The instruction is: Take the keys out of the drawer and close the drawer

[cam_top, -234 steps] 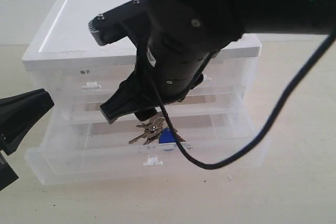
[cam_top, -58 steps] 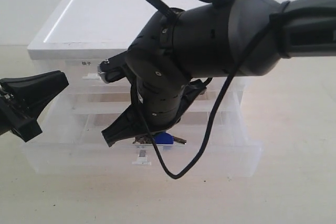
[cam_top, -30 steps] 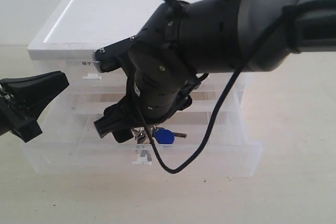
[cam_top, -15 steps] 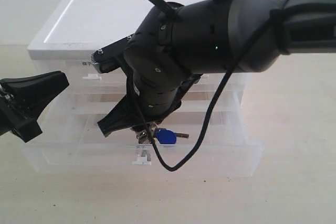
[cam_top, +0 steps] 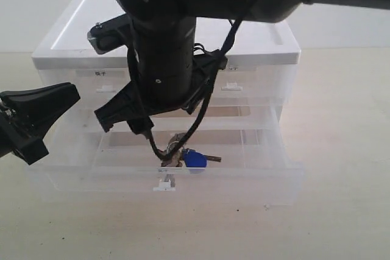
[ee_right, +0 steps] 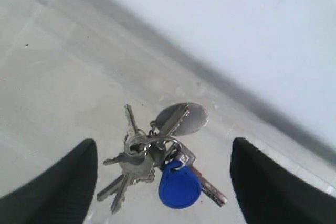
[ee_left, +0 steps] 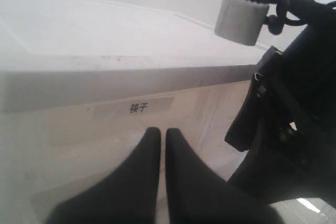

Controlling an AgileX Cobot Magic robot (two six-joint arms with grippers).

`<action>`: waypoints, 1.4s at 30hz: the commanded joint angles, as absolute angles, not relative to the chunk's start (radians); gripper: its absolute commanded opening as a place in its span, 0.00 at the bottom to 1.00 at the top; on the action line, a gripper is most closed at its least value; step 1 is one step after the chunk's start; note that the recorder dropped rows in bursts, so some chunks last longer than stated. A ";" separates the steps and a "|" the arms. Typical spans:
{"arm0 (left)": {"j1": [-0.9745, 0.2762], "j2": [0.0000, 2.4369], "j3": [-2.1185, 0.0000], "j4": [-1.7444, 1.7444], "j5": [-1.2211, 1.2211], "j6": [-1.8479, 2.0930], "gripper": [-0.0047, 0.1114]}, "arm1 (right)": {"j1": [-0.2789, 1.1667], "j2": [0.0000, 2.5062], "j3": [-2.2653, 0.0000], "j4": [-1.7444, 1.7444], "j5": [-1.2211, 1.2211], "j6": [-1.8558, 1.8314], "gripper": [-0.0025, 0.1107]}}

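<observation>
The keys (cam_top: 186, 158), silver on a ring with a blue fob (ee_right: 179, 185), lie on the floor of the pulled-out lowest drawer (cam_top: 244, 181), just behind its front wall. My right gripper (cam_top: 128, 125) hangs above them and stands open. In the right wrist view the right gripper (ee_right: 165, 182) has its fingers wide apart on either side of the bunch, touching nothing. My left gripper (cam_top: 61, 98) is shut and empty at the cabinet's left end. In the left wrist view the left gripper (ee_left: 163, 132) points at a labelled upper drawer (ee_left: 136, 107).
The white-topped cabinet (cam_top: 79, 22) stands on a beige table, its middle and top drawers closed. The open drawer's white tab handle (cam_top: 163, 184) faces the front. A black cable (cam_top: 201, 114) loops down from my right arm to just beside the keys.
My right arm has come down and turned more upright above the drawer. The keys have stayed in the drawer. The left gripper has moved a little.
</observation>
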State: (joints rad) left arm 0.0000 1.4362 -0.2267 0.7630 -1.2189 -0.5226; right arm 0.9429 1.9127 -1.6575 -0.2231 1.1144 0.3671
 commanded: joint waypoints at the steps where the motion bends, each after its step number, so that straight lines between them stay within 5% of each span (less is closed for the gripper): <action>1: 0.002 1.428 -0.220 0.773 -1.221 -0.547 0.08 | 0.930 1.967 -1.666 -0.183 1.195 0.376 0.59; 21: 0.002 1.428 -0.220 0.790 -1.221 -0.584 0.08 | 0.847 1.923 -1.735 -0.006 1.187 0.464 0.57; 38: 0.002 1.428 -0.220 0.823 -1.221 -0.608 0.08 | 0.960 1.917 -1.575 -0.128 1.221 0.688 0.57; 42: 0.002 1.428 -0.220 0.834 -1.221 -0.613 0.08 | 0.967 1.917 -1.553 -0.139 1.058 0.729 0.57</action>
